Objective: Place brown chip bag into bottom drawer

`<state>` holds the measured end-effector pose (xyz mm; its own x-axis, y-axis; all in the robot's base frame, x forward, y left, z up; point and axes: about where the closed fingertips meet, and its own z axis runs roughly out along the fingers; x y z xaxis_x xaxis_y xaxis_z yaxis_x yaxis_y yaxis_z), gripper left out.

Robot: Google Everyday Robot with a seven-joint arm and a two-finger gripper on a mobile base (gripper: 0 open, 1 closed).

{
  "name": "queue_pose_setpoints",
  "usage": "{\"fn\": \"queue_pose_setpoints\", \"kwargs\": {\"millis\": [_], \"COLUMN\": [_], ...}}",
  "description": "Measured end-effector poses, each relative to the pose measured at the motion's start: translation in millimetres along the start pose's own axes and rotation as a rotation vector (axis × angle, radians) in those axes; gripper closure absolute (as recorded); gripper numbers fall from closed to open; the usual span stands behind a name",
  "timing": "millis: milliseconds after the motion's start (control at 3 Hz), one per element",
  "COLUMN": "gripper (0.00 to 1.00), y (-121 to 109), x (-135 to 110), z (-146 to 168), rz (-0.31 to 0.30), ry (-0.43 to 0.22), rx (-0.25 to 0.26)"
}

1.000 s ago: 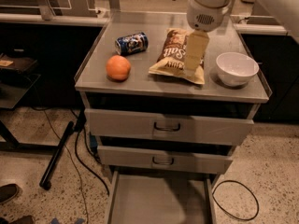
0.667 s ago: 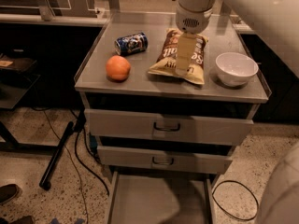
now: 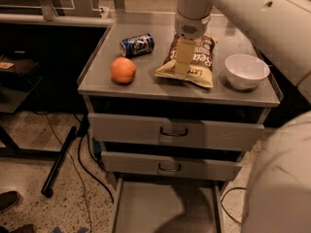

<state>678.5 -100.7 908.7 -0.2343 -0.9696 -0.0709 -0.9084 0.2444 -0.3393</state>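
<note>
From where I stand, the change is on the arm: since a second ago it has slid toward 9 o'clock, so the claw [image 3: 182, 71] now hangs over the middle of the brown chip bag [image 3: 200, 66] rather than its right side. The arm's pale bulk also fills far more of the right of the scene. Nothing on the bench [image 3: 146, 89] has shifted.

Going left to right, a black pole [image 3: 60, 161] and a cable lie on the floor beside the cabinet. On the bench top, the orange [image 3: 123, 70] sits near the left rim, with the blue can [image 3: 137, 44] on its side at its 1 o'clock. The bag lies flat at the orange's 3 o'clock, its front corner close to the bench's near edge. The claw points down onto it, and whether it is spread or pressed together I cannot tell. The white bowl [image 3: 246, 71] stands at the bag's 3 o'clock, just apart from it and near the right rim.

Below, at 6 o'clock, the two upper drawers [image 3: 175, 132] are shut. The bottom drawer [image 3: 150, 210] is pulled out, its grey floor bare.
</note>
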Motion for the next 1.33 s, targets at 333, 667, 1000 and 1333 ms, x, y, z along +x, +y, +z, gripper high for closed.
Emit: {"fn": "queue_pose_setpoints", "kwargs": {"millis": [333, 667, 1000, 1333], "gripper": [0.00, 0.00, 0.00, 0.19], "y": [-11.9, -24.9, -32.9, -39.2], "x": [-16.8, -15.9, -0.4, 25.5], "z": [33.6, 70.0, 91.2, 99.3], "rz": [-0.010, -0.004, 0.020, 0.071], "ry": [0.022, 0.070, 0.107, 0.102], "rx": [-0.014, -0.011, -0.015, -0.027]}}
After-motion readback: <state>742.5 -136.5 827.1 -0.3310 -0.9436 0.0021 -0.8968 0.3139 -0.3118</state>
